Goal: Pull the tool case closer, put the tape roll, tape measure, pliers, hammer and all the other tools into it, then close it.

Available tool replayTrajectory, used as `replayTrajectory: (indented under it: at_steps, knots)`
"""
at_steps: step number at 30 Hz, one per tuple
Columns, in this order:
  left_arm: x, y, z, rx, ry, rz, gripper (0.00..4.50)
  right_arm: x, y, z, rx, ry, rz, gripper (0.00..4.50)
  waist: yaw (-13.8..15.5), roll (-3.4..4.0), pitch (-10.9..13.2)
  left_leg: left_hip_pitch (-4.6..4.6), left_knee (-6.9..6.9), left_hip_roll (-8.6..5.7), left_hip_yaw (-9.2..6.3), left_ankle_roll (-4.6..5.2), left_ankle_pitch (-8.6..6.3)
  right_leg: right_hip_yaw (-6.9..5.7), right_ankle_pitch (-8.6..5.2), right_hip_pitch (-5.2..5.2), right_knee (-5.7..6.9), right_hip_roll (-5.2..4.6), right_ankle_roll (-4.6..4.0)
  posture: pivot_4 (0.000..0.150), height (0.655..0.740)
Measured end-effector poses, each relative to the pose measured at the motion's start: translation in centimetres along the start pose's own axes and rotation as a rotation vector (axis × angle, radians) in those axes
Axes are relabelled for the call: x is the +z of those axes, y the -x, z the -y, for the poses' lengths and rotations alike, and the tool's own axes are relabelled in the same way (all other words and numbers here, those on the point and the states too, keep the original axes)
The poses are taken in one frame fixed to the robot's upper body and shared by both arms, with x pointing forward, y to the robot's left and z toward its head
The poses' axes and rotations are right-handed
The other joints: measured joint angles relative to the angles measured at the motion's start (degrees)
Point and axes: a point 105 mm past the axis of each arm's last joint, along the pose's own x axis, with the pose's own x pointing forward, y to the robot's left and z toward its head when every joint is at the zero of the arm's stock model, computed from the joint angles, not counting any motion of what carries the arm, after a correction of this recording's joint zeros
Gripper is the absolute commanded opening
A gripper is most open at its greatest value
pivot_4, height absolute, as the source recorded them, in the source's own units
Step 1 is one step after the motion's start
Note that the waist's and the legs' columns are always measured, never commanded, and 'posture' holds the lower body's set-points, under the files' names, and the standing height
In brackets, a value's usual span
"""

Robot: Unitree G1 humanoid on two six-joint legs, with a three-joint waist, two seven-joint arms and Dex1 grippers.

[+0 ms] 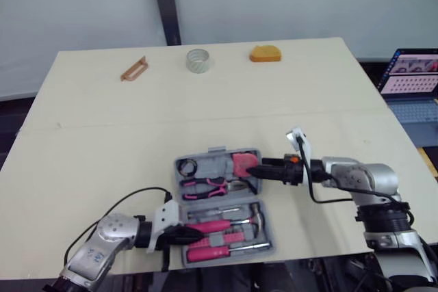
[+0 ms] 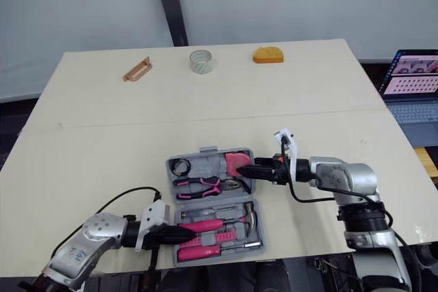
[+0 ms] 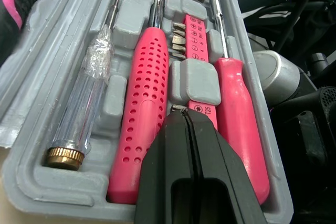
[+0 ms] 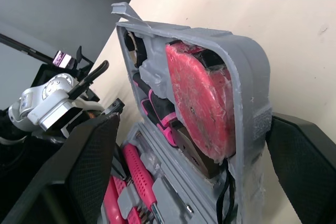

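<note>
- Your right gripper [image 1: 259, 170] is spread wide. Its two fingers stand either side of the right-hand wall of the tool case [image 1: 213, 165], just by the pink tape measure [image 1: 242, 163] seated in the far half. Nothing is clamped.
- Your left gripper [image 3: 185, 116] has its fingers pressed together. It points in from the left over the case's near half, above the hammer [image 3: 144, 114] handle and the screwdrivers [image 3: 239, 114]. I cannot make out anything held between the fingers.
- The case lies open near the middle of the table's [image 1: 102, 141] front edge, with its hinge running left to right. The pliers [image 1: 204, 187] sit in it too.
- A clear glass [image 1: 197, 59] stands by the far edge, well apart from both grippers. An orange object [image 1: 265, 53] lies to its right and a brown tool [image 1: 133, 68] to its left.
- The coming move likely turns on the case's open lid, not that far row.
  - The glass lies straight beyond the case.
  - Your right arm looks nearer to the glass and to the orange piece.
  - Your left arm looks nearer to the brown tool, whose long axis runs slantwise to the far edge.
- Close the case and leave those three out.
</note>
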Motion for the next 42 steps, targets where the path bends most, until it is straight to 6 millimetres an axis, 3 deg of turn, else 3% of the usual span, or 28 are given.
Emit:
replayTrajectory:
  at_steps: [13,30,42]
  knots:
    - [0.3,-0.2,-0.1,0.009,0.021,0.006,0.00,1.5,0.0,-1.8,0.083,0.079,-0.019,4.44,0.1,0.00,0.0,0.00,0.00,0.00,0.00,-0.01,0.01,0.00,0.00,0.01,-0.02,-0.01,0.00,0.150,0.7400]
    - [0.1,0.8,0.7,0.137,0.095,-0.003,0.00,1.5,0.7,-3.1,0.161,0.103,-0.038,4.44,0.0,-0.03,0.0,-0.07,-0.02,0.00,-0.02,-0.01,0.00,-0.01,0.00,-0.04,-0.07,0.00,0.00,0.150,0.7400]
    - [-0.1,1.4,1.0,0.198,0.158,0.053,0.00,0.4,1.4,-5.9,0.277,0.172,-0.134,4.44,-0.1,-0.16,0.1,-0.09,-0.02,0.01,-0.02,-0.02,0.00,-0.02,0.00,-0.05,-0.11,0.00,0.00,0.150,0.7400]
